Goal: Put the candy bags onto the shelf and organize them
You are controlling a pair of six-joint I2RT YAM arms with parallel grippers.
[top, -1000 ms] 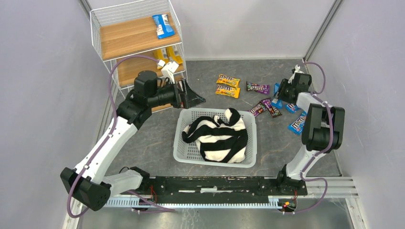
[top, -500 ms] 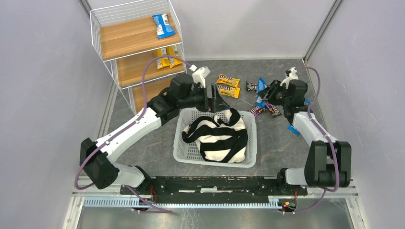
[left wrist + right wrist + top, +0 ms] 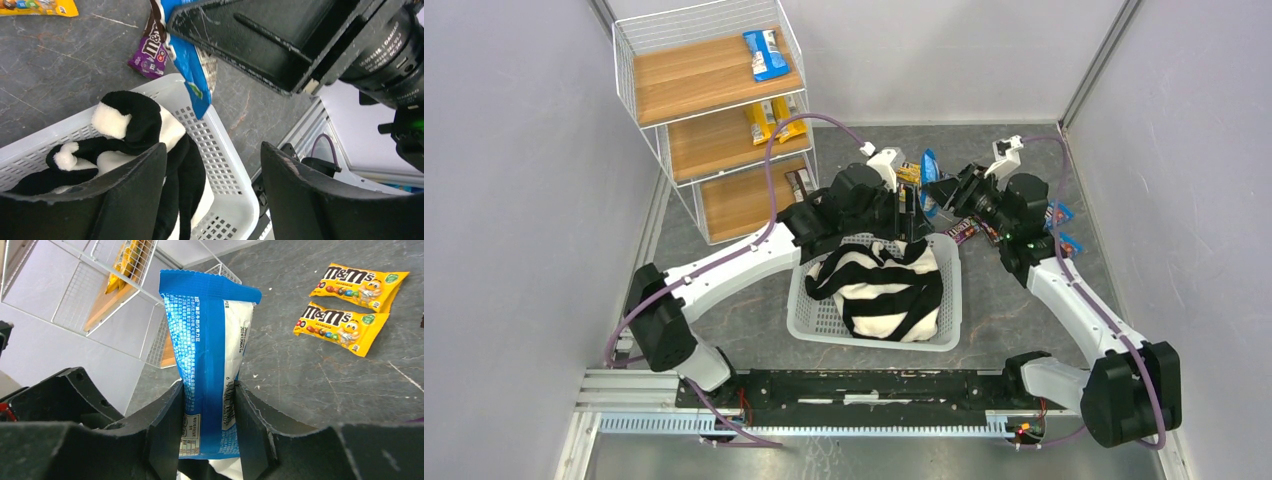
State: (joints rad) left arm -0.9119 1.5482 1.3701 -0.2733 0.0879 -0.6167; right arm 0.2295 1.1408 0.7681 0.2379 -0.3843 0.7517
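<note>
Nearest the arm bases, the white plastic basket [image 3: 807, 300] sits in the middle of the table. It holds only a black-and-white striped cloth [image 3: 884, 290], bunched up and filling most of it.

Just past the basket's far rim, the left gripper [image 3: 212, 157] hangs with its fingers spread and nothing between them. Facing it, the right gripper [image 3: 207, 390] is clamped on the near end of the held blue bag [image 3: 210, 335], which is level in the air, running front to back, between the two grippers.

On the table, a purple bag [image 3: 150, 50] lies just beside the basket's far right corner. Beyond it, one yellow bag [image 3: 342, 325] and a second yellow bag [image 3: 360, 280] lie flat side by side.

The shelf [image 3: 689, 80] stands in the far left corner. Its top board carries a shelved blue bag [image 3: 765, 53], and its middle board carries shelved yellow bags [image 3: 774, 120]. A dark bag [image 3: 796, 182] lies at the right edge of its lowest board.
</note>
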